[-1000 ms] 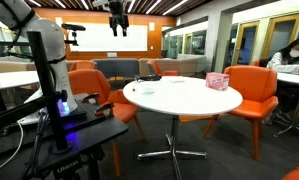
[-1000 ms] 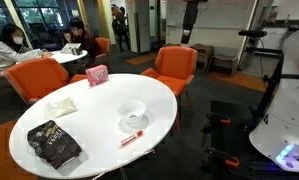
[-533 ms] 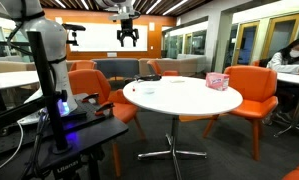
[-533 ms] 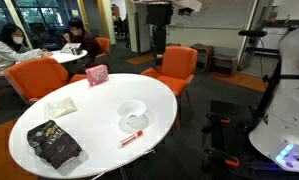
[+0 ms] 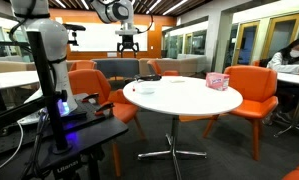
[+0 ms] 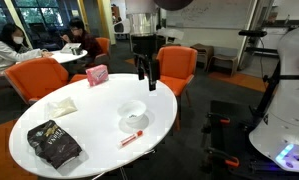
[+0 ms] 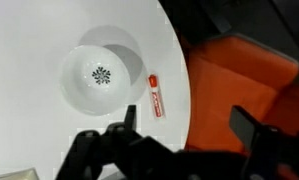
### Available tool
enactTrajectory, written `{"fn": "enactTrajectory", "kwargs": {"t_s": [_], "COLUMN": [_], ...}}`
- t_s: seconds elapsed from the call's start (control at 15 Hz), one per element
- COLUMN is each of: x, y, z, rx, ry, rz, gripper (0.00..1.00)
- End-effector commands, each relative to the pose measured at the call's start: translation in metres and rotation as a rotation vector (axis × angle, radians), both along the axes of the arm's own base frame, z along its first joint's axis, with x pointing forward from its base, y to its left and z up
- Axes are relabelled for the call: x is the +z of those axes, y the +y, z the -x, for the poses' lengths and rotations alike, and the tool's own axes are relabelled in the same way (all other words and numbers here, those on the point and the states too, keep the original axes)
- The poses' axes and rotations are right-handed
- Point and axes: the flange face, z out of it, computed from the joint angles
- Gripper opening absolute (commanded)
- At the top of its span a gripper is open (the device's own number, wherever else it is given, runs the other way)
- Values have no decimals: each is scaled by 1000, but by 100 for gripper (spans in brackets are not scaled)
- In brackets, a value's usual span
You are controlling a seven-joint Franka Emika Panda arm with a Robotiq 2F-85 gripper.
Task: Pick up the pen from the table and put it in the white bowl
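Pen (image 6: 132,138) is lying near the desk's (image 6: 89,128) right edge, just beside the bowl (image 6: 133,112), below the pincer (image 6: 144,79), which is hovering spread apart; pink box (image 6: 97,74) is sitting at the back edge.

"VERONA" is legible on the dark bag (image 6: 53,146); markings on the pen (image 7: 154,94) are too blurred.

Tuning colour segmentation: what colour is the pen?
The pen is mostly white with a red cap and red markings; clearest in the wrist view.
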Motion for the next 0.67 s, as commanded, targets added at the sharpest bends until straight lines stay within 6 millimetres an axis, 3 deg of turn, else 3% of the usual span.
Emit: {"fn": "enactTrajectory", "kwargs": {"t_s": [0.0,0.2,0.6], "x": [-29,-51,-50], "y": [11,17,13], "z": [-8,-6,-6], "rx": [43,49,23], "ry": [-22,-39,-19], "rz": [12,61,62], "gripper": [100,100,100]}}
